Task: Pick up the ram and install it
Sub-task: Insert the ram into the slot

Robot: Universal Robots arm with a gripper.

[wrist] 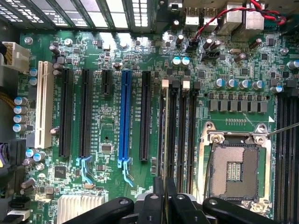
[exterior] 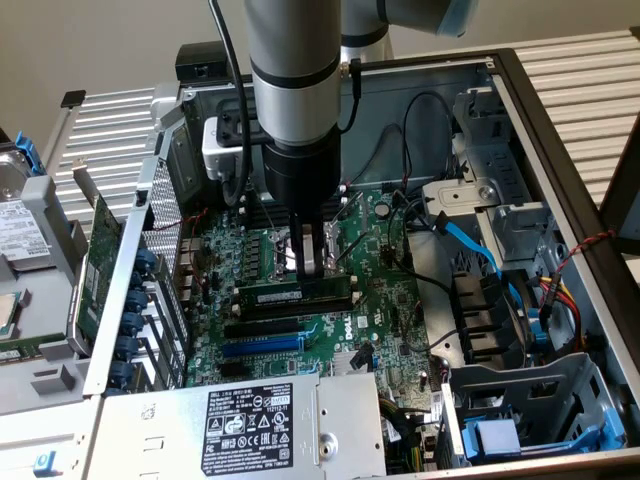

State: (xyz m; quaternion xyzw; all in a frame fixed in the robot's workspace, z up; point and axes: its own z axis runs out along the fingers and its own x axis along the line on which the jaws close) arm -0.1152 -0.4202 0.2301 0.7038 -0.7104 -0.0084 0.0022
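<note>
so the open pc case [exterior: 560, 150] takes up most of the exterior view, green motherboard [exterior: 380, 310] lying flat inside it. power supply [exterior: 250, 425] sits at 6 o'clock from the board, cpu socket [wrist: 233, 170] at 12. the arm comes straight down over the middle. gripper [exterior: 310, 262] fingers are clenched on the top edge of the ram [exterior: 295, 297], which stands on edge in a memory slot.

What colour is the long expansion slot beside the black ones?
Blue slot, clearest in the wrist view.
</note>
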